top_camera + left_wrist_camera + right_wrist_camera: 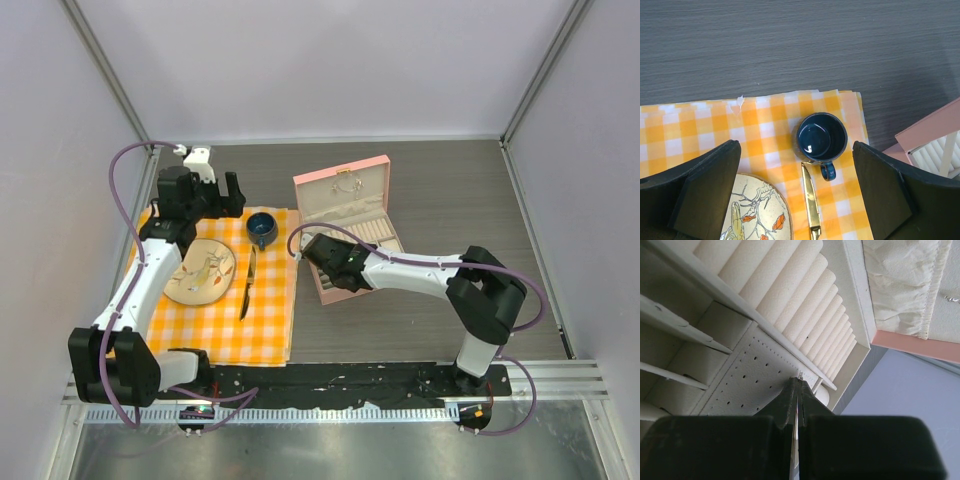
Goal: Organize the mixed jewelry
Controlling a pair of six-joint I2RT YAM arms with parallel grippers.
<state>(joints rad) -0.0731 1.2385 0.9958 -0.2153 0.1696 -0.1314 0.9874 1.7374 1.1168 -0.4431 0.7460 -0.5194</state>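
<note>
My right gripper (pixel 800 379) is shut, its tips pressed against the cream perforated panel (pixel 735 382) inside the open pink jewelry box (pixel 340 168). A tiny silvery piece of jewelry (pixel 800 374) pokes out at the tips. Ribbed ring rolls (pixel 790 290) lie beyond the panel. From the top view, the right gripper (pixel 320 252) sits over the box's near-left part, and a thin chain (pixel 348 182) hangs in the raised lid. My left gripper (pixel 205 195) hovers open over the cloth's far edge with nothing between its fingers (pixel 710 185). No other loose jewelry shows.
An orange-and-white checked cloth (pixel 265 320) lies at the left. It carries a cream plate (pixel 200 272) with a bird pattern, a gold knife (pixel 247 285) and a dark blue cup (pixel 262 228). The pink box stands just right of the cloth.
</note>
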